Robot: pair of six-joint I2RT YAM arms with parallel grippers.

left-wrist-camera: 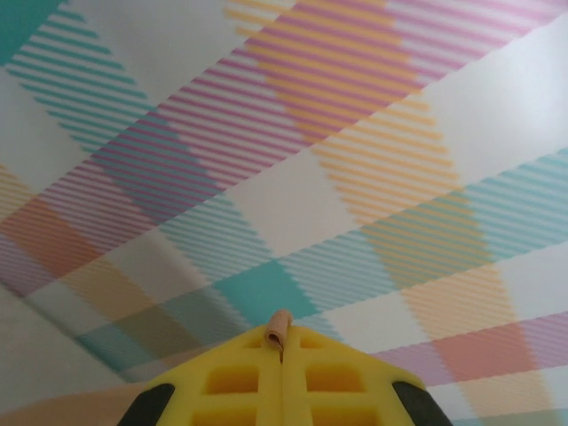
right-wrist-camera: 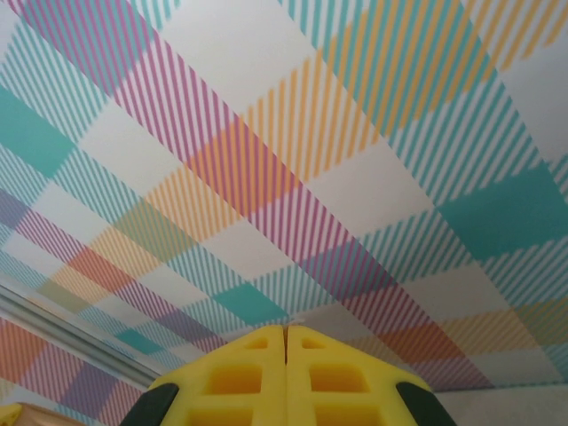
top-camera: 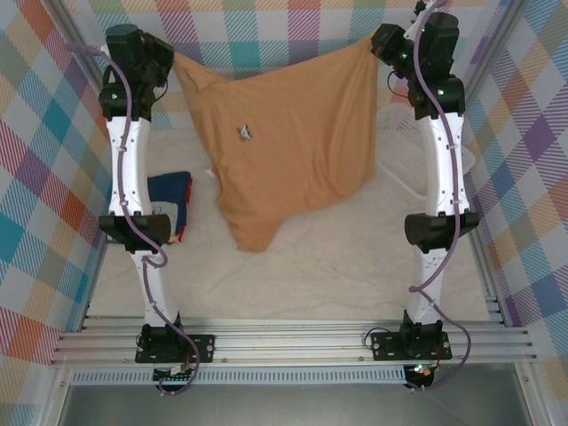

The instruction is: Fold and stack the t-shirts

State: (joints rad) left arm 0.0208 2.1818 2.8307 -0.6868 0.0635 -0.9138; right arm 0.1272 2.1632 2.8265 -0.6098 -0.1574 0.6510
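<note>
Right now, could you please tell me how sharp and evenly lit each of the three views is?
Top external view: soft, even light, no glare, tan-orange t-shirt in focus. Left wrist view: stripes on the plaid wall slightly jagged, yellow left pincer evenly lit. Right wrist view: stripes crisp, right pincer free of glare.

Bright, even light on my overhead feed, faint soft shadow on the counter (top-camera: 337, 257) under the tan-orange t-shirt (top-camera: 284, 142), whites slightly washed out, wrist feeds sharp, plaid wall (left-wrist-camera: 266, 195) stripes showing moiré.
</note>
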